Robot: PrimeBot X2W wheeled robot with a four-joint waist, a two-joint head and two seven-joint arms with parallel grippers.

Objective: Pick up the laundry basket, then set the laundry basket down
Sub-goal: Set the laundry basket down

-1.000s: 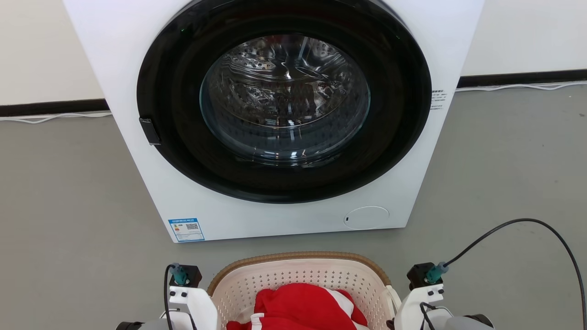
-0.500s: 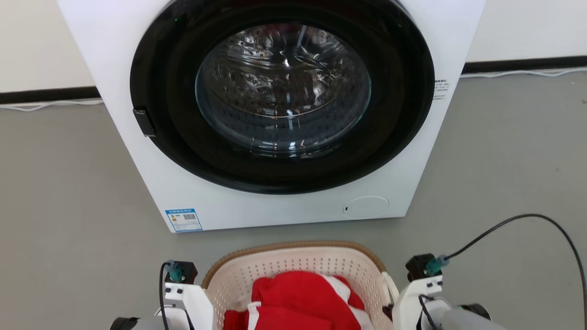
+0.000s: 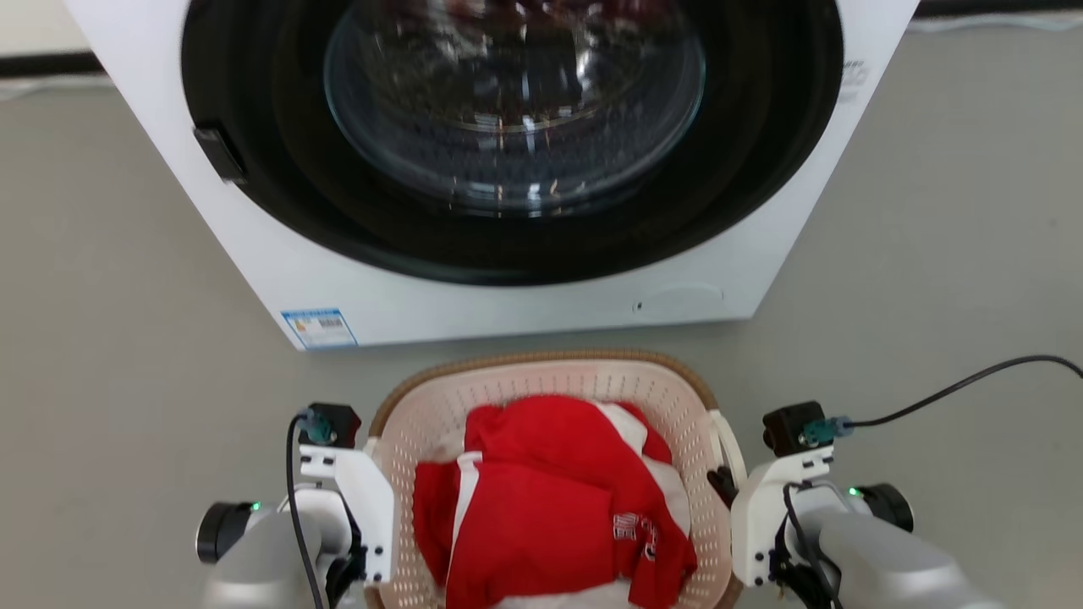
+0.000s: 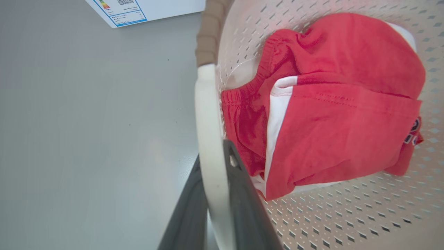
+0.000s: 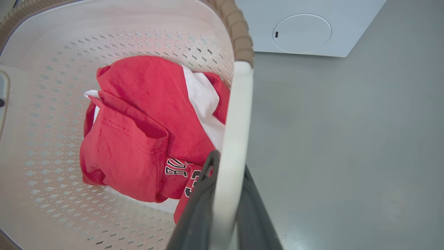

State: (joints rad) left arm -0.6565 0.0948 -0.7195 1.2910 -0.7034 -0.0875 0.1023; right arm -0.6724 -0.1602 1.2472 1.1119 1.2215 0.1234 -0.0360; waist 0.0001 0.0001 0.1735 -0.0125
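Symmetrically, left gripper (image 4: 213, 154) and right gripper (image 5: 229, 163) each clench a white side handle (image 5: 239, 104) of the laundry basket (image 3: 541, 359), which holds a red garment (image 3: 541, 499), before the washing machine (image 3: 474, 296).

Smooth grey floor (image 3: 110, 254), matt, with a faint sheen. Standing directly on it, a white washing machine (image 3: 508, 309), round dark door to the front, a small blue-edged label (image 3: 319, 328) at the lower left corner of that front. Near the machine's foot but apart from it, a laundry basket (image 3: 541, 376); no telling whether resting on the floor or raised off it.
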